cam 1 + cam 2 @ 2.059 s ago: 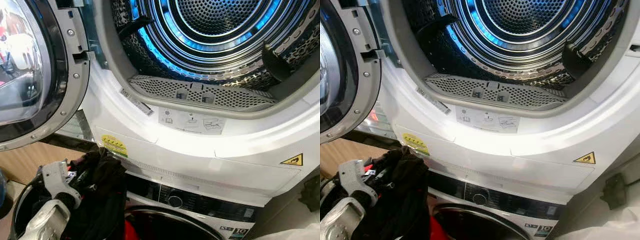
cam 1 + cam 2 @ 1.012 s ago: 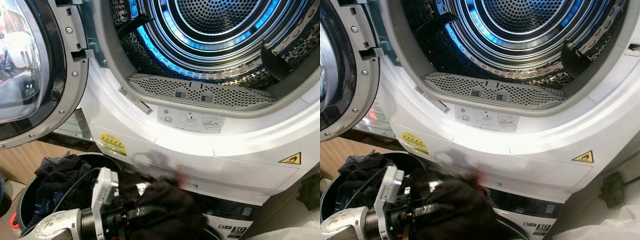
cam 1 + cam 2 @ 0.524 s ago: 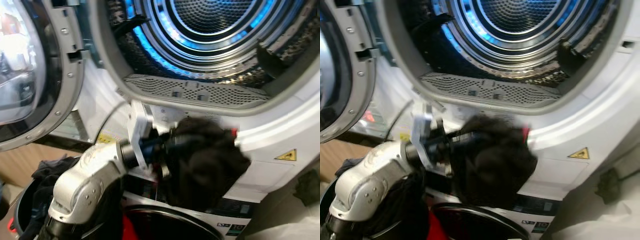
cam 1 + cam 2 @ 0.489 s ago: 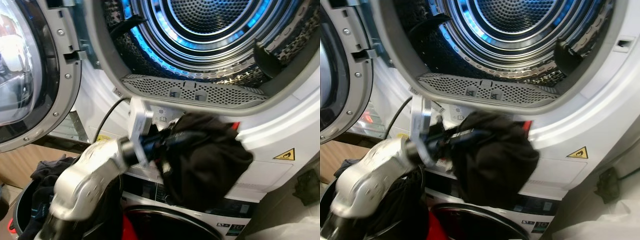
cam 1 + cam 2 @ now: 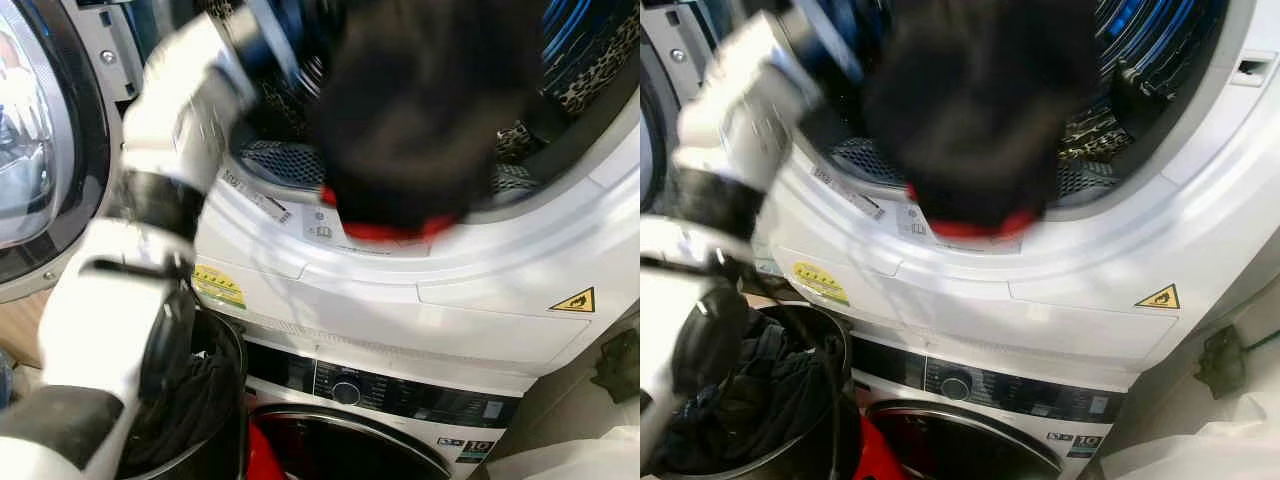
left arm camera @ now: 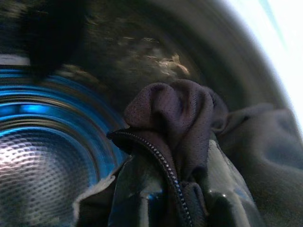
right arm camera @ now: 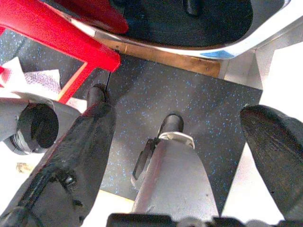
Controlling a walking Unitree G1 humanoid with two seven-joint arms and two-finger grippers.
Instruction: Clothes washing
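Observation:
A black garment [image 5: 420, 110] with a red edge hangs blurred in front of the upper dryer's drum opening [image 5: 590, 60], at its rim. My left arm [image 5: 180, 110] reaches up to it, the garment covering the hand. In the left wrist view my left gripper [image 6: 180, 198] is shut on the dark zippered cloth [image 6: 180, 118], with the blue-lit drum [image 6: 38, 142] just beyond. A black bucket [image 5: 835, 440] of dark clothes [image 5: 760, 390] stands at the lower left. My right gripper [image 7: 175, 120] hangs open over the dark speckled floor [image 7: 189, 90].
The dryer door [image 5: 30, 150] stands open at the left. Below the dryer is a washer with a control panel [image 5: 400, 395] and a dark glass door [image 5: 340, 450]. A red frame [image 7: 61, 38] lies on the floor near my right gripper.
My left arm has swung the black garment up from the dryer's front panel to the drum opening. The camera has shifted a little.

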